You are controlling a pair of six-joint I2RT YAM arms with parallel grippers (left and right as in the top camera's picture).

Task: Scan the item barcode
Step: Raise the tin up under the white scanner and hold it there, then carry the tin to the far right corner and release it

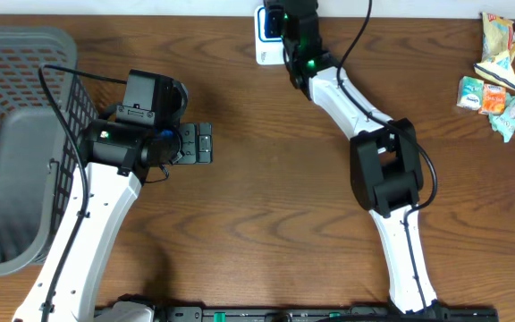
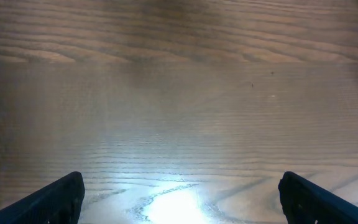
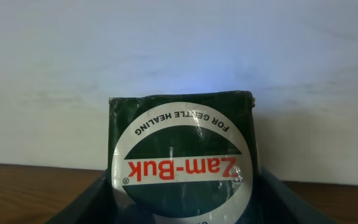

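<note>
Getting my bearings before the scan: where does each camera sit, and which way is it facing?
Overhead: above the table, looking straight down; left arm, right arm, basket.
Left wrist: faces bare wood; open left claw, fingertips at bottom corners.
Right wrist: faces a pale wall; right claw grips the Zam-Buk box.
Shared: overhead and left wrist both show the table.

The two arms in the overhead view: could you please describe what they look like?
The left arm and right arm both have white links, black joint housings and black fingers. A thin black cable trails along each, and green lights glow near the wrists.
</note>
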